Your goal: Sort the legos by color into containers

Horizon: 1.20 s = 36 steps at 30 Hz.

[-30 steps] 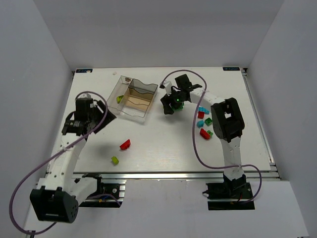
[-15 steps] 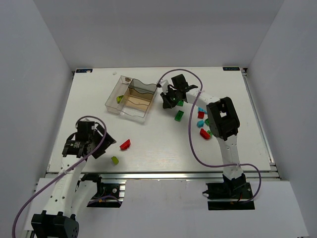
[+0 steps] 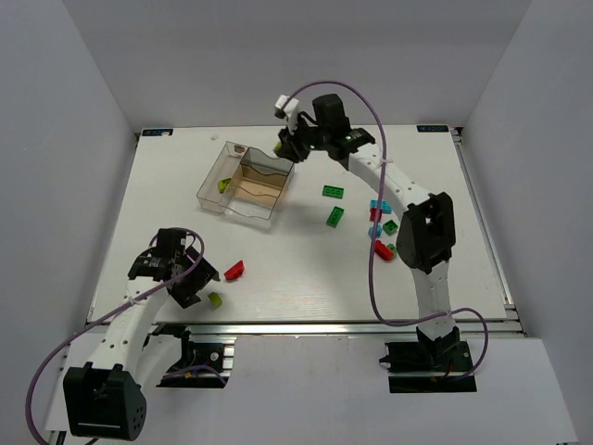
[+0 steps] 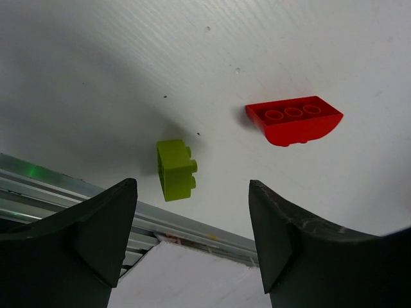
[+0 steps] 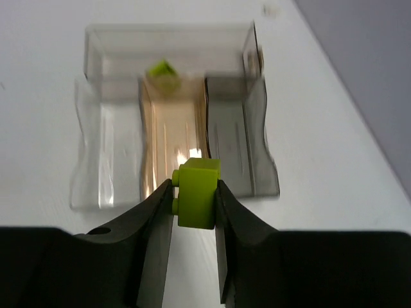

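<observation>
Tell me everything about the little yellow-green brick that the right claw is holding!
The yellow-green brick is small, boxy and made of smooth plastic. It is turned on its side, so two round studs point sideways. The right gripper pinches it between two dark fingers, one on each side, and nothing else touches it. It is held up in the air, close to the clear brownish tray.

Below my left gripper, the table holds another yellow-green brick. A red brick crowds just ahead-right.
</observation>
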Available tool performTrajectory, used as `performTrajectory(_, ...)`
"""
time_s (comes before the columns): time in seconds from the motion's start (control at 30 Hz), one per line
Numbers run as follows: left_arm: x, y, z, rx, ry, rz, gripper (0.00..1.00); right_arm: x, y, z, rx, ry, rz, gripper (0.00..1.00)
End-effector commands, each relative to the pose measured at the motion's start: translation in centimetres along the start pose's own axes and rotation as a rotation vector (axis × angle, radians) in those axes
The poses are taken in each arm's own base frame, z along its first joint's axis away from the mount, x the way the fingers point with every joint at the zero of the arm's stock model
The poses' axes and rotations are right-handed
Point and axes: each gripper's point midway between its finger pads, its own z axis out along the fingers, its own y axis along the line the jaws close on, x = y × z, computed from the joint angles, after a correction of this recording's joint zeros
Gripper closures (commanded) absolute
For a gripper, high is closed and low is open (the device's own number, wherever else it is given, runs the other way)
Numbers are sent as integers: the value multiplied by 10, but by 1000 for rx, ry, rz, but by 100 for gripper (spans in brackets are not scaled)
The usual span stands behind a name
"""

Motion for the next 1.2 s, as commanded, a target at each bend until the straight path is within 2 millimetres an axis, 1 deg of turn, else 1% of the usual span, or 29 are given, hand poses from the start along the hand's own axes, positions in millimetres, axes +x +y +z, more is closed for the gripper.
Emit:
performTrajectory(0.0, -7, -6, 0, -2, -21, -11, 20, -32, 33, 40, -107, -78, 32, 100)
performTrajectory(0.03, -7, -6, -1, -4, -23, -13, 20, -50, 44, 49, -123, -119, 44, 100)
performTrajectory(0.07, -7, -5, -1, -9, -23, -15, 20, -55, 47, 55, -123, -145, 45, 100)
performTrajectory(0.1, -8, -6, -2, -7, -27, -21, 20, -70, 45, 64, -105, -217, 17, 100)
performTrajectory(0.13, -9, -6, -2, -5, -30, -21, 20, -67, 61, 76, -123, -233, 18, 100)
performTrajectory(0.17, -8, -6, -2, -2, -28, -25, 20, -73, 60, 80, -108, -274, 19, 100)
performTrajectory(0.2, -7, -6, -3, 2, -31, -33, 20, -87, 62, 84, -97, -348, -17, 100)
performTrajectory(0.23, -7, -6, -3, 8, -31, -36, 20, -91, 73, 92, -106, -369, -24, 100)
performTrajectory(0.27, -6, -7, -4, 12, -31, -43, 20, -87, 76, 102, -106, -379, -13, 100)
performTrajectory(0.3, -4, -5, -3, 11, -27, -48, 20, -90, 77, 106, -103, -401, -17, 100)
performTrajectory(0.33, -4, -6, -4, 23, -30, -52, 20, -103, 85, 109, -102, -456, -39, 100)
performTrajectory(0.4, -2, -6, -4, 29, -27, -59, 20, -100, 84, 119, -75, -486, -34, 100)
performTrajectory(0.43, 0, -4, -3, 30, -26, -61, 20, -108, 88, 121, -66, -526, -50, 100)
performTrajectory(0.47, 3, -2, -3, 25, -18, -64, 19, -102, 89, 129, -52, -527, -42, 100)
performTrajectory(0.53, 6, 2, -2, 16, -9, -65, 19, -99, 90, 137, -33, -535, -36, 100)
performTrajectory(0.57, 7, 2, -3, 23, -10, -66, 18, -99, 89, 140, -26, -540, -36, 100)
performTrajectory(0.6, 8, 3, -3, 23, -8, -66, 18, -96, 84, 148, -3, -537, -26, 100)
performTrajectory(0.63, 10, 4, -2, 22, -2, -66, 17, -92, 83, 154, 3, -532, -16, 100)
performTrajectory(0.67, 11, 3, -2, 28, 1, -69, 16, -83, 83, 163, 3, -528, -11, 100)
performTrajectory(0.7, 12, 3, -2, 29, 4, -69, 16, -85, 83, 166, 5, -543, -17, 100)
performTrajectory(0.73, 13, 3, -2, 26, 11, -68, 16, -82, 82, 169, 11, -546, -22, 100)
performTrajectory(0.77, 12, 3, -3, 21, 12, -68, 16, -74, 83, 177, 13, -546, -30, 100)
performTrajectory(0.83, 12, 3, -3, 16, 15, -67, 15, -74, 86, 183, 18, -553, -48, 100)
performTrajectory(0.87, 11, 3, -4, 12, 13, -65, 15, -67, 86, 188, 19, -545, -57, 100)
performTrajectory(0.93, 10, 2, -3, 14, 10, -65, 15, -63, 90, 191, 19, -539, -59, 100)
performTrajectory(1.03, 11, -1, 0, 27, 22, -68, 15, -55, 86, 193, 30, -526, -52, 77)
performTrajectory(1.07, 13, 0, 1, 24, 30, -69, 15, -53, 87, 193, 28, -522, -51, 66)
performTrajectory(1.13, 13, 0, 4, 21, 34, -69, 15, -55, 84, 191, 23, -527, -43, 55)
performTrajectory(1.17, 13, 1, 6, 11, 38, -69, 15, -59, 86, 189, 16, -530, -45, 51)
